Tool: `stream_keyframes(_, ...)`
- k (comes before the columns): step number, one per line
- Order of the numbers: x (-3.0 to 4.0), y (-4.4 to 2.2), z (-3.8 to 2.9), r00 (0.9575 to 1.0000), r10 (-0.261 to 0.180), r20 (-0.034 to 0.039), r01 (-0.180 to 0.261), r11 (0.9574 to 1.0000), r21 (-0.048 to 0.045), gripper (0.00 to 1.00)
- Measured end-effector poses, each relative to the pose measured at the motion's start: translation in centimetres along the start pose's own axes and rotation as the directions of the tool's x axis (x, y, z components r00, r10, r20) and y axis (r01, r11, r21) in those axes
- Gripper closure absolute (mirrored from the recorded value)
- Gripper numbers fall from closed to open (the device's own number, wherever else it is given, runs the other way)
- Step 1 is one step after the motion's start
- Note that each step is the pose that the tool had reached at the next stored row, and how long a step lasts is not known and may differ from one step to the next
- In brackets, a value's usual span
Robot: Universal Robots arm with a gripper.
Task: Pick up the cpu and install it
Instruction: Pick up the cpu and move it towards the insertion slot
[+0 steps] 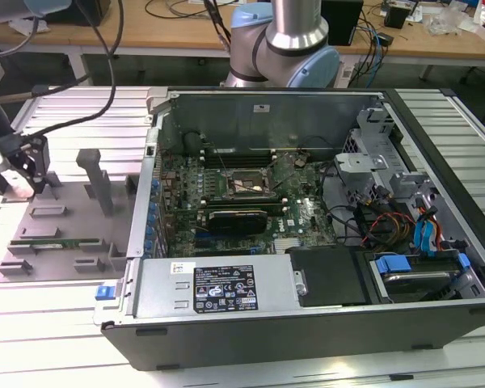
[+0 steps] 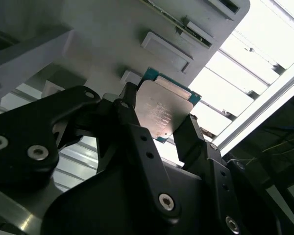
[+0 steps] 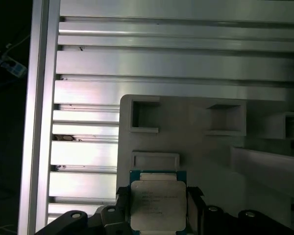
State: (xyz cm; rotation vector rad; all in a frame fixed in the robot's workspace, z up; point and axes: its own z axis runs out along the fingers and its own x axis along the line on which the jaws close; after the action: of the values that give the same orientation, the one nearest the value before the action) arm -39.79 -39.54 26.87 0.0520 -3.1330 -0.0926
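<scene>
Squarely pinched between the black fingers of the gripper (image 2: 160, 115), the cpu (image 3: 158, 205) sits over the grey fixture tray (image 1: 65, 242), well apart from the open computer case (image 1: 307, 307).

Both wrist views show the fingers closed on two opposite edges of the chip, its silvery plate facing the cameras and its green rim free on the other two sides. A low raised ridge (image 3: 155, 160) of the tray lies just beside it. The tray's outer edge is near, with bare table slats (image 3: 137, 63) beyond. In the exterior view, an upright post (image 1: 93, 174) and the case's side wall (image 1: 149, 162) stand between gripper and motherboard socket (image 1: 246, 184).
</scene>
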Motion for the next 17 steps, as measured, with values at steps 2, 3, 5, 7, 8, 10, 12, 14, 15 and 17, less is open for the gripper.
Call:
stream_keyframes(2, -0.01, 0.05, -0.82, 1.0000, 0.000, 0.0000, 0.000, 1.0000, 0.0000, 0.45)
stream_keyframes(3, -0.01, 0.07, -1.24, 1.0000, 0.000, 0.0000, 0.000, 1.0000, 0.0000, 0.45)
stream_keyframes(5, -0.01, 0.10, -1.65, 1.0000, 0.000, 0.0000, 0.000, 1.0000, 0.0000, 0.45)
stream_keyframes(7, -0.01, 0.13, -2.17, 1.0000, 0.000, 0.0000, 0.000, 1.0000, 0.0000, 0.45)
stream_keyframes(8, -0.01, 0.14, -2.33, 1.0000, 0.000, 0.0000, 0.000, 1.0000, 0.0000, 0.45)
stream_keyframes(10, 0.00, 0.18, -2.99, 1.0000, 0.000, 0.0000, 0.000, 1.0000, 0.0000, 0.45)
stream_keyframes(12, 0.00, 0.21, -3.49, 1.0000, 0.000, 0.0000, 0.000, 1.0000, 0.0000, 0.45)
stream_keyframes(14, 0.00, 0.24, -4.13, 1.0000, 0.000, 0.0000, 0.000, 1.0000, 0.0000, 0.45)
stream_keyframes(15, 0.00, 0.25, -4.29, 1.0000, 0.000, 0.0000, 0.000, 1.0000, 0.0000, 0.45)
stream_keyframes(17, 0.01, 0.28, -4.73, 1.0000, 0.000, 0.0000, 0.000, 1.0000, 0.0000, 0.45)
